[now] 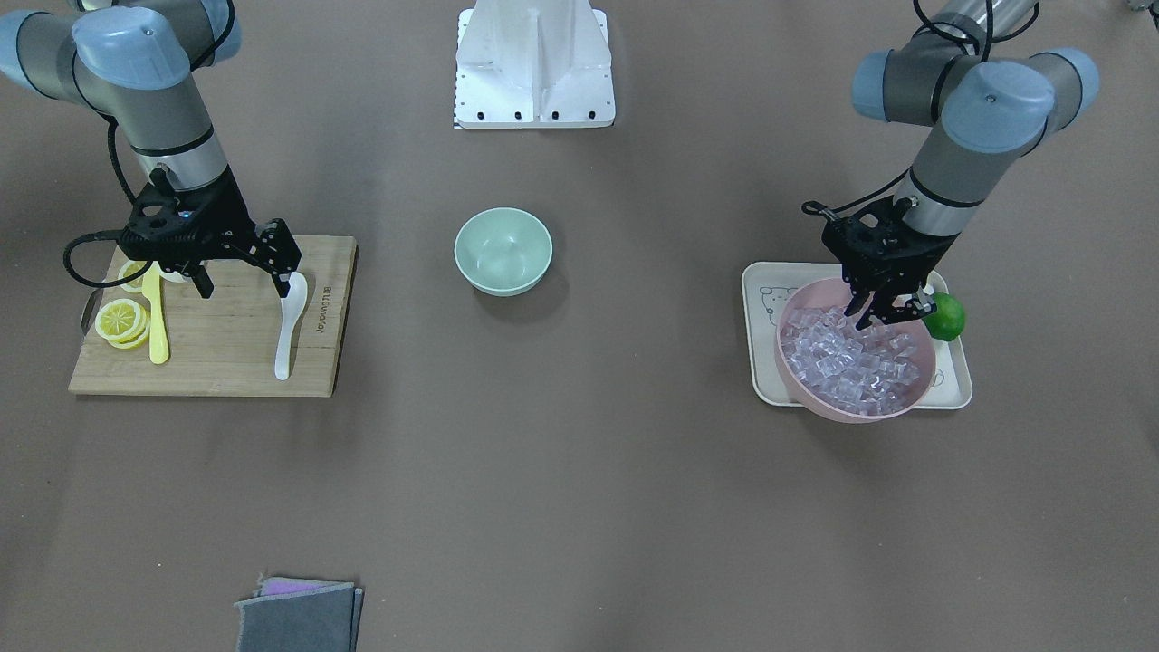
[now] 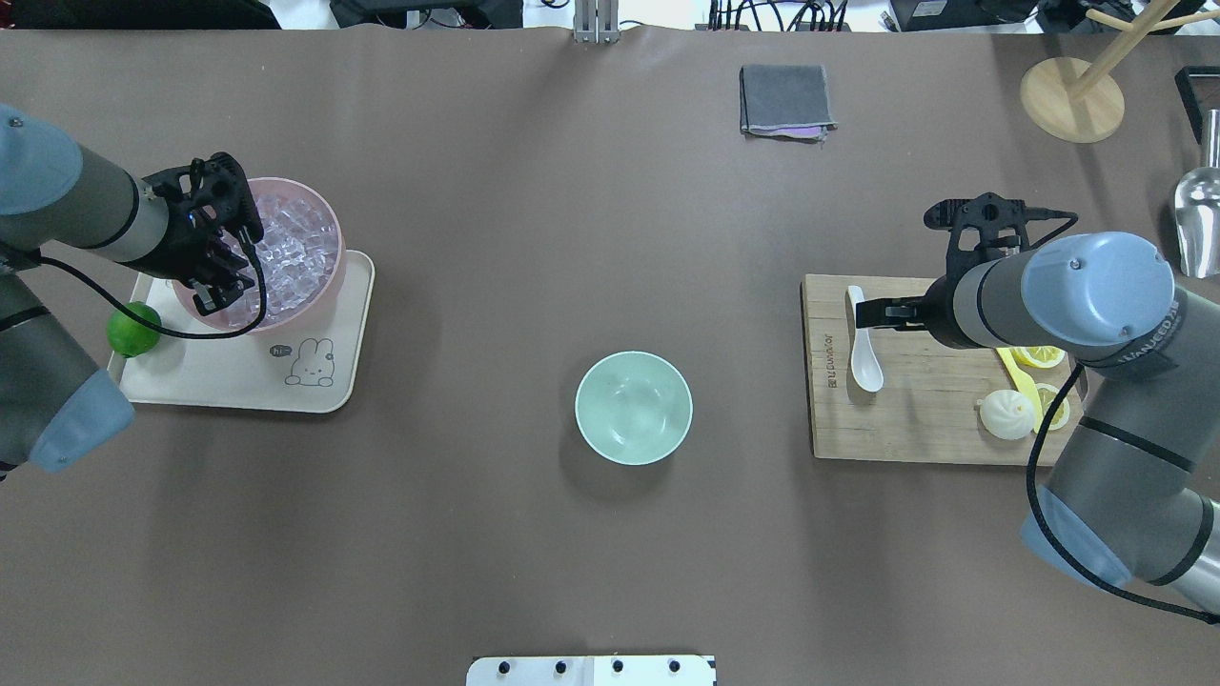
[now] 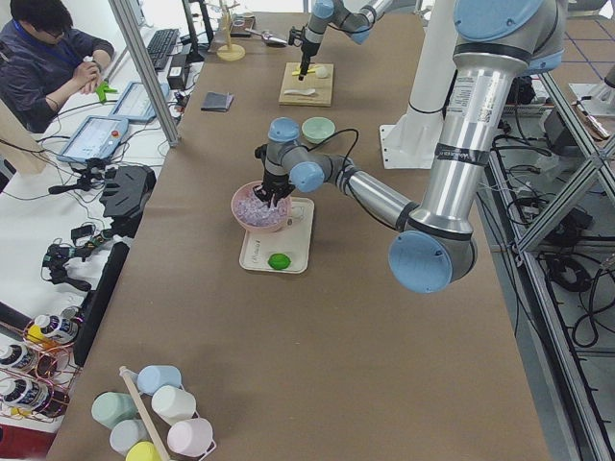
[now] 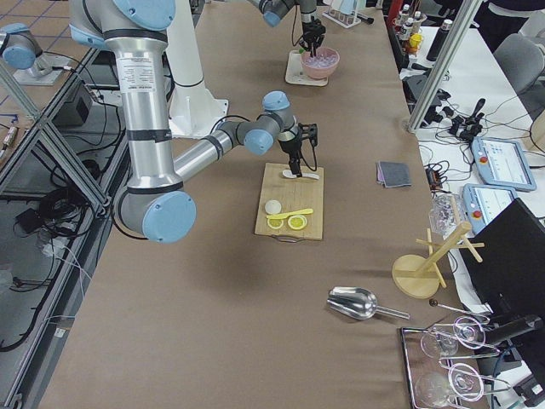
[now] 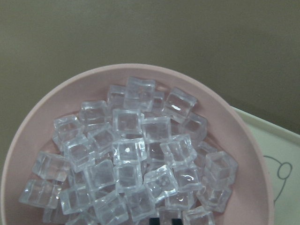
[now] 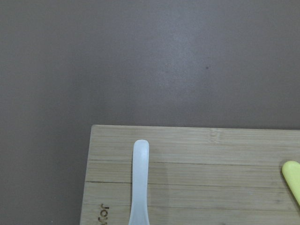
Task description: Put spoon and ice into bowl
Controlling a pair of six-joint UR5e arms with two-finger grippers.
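Closest to the robot's white metal base plate (image 2: 591, 670), the small round pale mint-green bowl (image 2: 634, 408) stands at the middle of the matte brown tabletop (image 2: 477, 238), its walls smooth and plain.

To its right lies a rectangular bamboo cutting board (image 2: 915, 429) with visible grain. On it are the small glossy white soup spoon (image 2: 864, 357), a yellow plastic knife (image 1: 158, 317), lemon slices (image 1: 120, 320) and a white pleated bun (image 2: 1006, 413). The spoon lies flat, deep scoop toward the robot. The right claw (image 1: 243, 279) hangs over the board released, fingers wide apart, 1 finger above the spoon's handle. From overhead the arm hides part of the lemon.

To the left, a cream rounded tray (image 2: 219, 386) printed with a rabbit holds a green lime (image 2: 133, 329) and a larger pink bowl (image 5: 243, 140) heaped with clear glassy ice cubes (image 5: 126, 152). The left claw (image 1: 876, 315) hovers over that heap. Only 2 dark fingertip ends show, cut off and close together, so released or clenched I cannot tell.

Farthest out lie a folded grey cloth (image 2: 786, 100), a round-based wooden stand (image 2: 1071, 99) and a metal scoop (image 2: 1199, 219).
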